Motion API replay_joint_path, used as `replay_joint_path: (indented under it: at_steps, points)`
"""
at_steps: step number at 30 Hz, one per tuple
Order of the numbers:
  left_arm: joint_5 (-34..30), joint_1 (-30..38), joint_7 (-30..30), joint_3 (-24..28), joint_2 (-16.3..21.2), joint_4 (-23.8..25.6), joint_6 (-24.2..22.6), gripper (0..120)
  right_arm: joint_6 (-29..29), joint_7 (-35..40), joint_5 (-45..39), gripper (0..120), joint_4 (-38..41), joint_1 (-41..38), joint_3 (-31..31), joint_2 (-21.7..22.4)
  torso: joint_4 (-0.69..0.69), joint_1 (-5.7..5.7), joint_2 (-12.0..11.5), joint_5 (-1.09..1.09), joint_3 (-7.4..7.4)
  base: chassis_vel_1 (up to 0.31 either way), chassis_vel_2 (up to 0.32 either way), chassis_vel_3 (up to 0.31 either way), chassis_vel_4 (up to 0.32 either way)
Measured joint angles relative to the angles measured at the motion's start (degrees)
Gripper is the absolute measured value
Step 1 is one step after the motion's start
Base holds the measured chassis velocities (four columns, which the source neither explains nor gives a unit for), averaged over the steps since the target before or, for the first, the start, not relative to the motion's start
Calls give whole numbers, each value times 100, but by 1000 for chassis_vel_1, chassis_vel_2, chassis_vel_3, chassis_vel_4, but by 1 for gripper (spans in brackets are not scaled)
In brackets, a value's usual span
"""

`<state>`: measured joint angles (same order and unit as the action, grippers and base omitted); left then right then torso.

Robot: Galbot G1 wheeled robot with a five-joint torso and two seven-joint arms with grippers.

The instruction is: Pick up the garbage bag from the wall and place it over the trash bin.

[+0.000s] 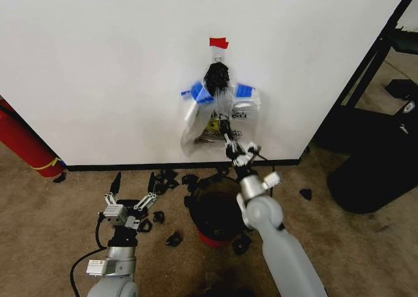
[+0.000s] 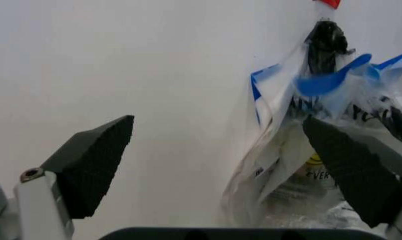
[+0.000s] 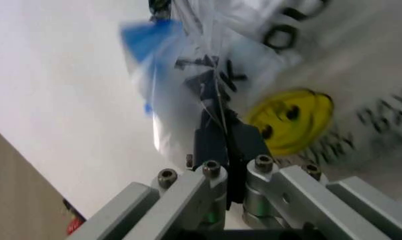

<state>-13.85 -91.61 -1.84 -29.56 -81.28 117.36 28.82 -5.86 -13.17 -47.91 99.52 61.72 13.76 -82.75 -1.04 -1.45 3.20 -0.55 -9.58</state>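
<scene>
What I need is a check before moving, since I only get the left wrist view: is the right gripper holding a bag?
Observer: Yes. The right gripper is shut on the garbage bag, pinching its thin film beside the yellow smiley.
Operator: Is the bag off the wall?
Observer: No. In the head view it hangs from the black knot under the red tape on the wall.
Operator: Where is the bin?
Observer: The trash bin stands on the carpet below the hanging bags, close to the wall.
</scene>
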Motion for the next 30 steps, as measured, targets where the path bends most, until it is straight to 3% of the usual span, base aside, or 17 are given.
replay_joint_path:
  at_steps: [16, 30]
  points:
    - [56, -42, -7, 42, -99, 45, 27, 100, -531, -633, 512, 0, 64, 1237, 115, 811, 1, 0, 0, 1, 0, 0, 0, 0, 0]
    - [16, 28, -5, 29, -80, 3, 29, 100, -860, -2394, 454, 0, -377, 1409, 630, 1242, 1, -1, 0, 0, -1, 0, 0, 0, 0]
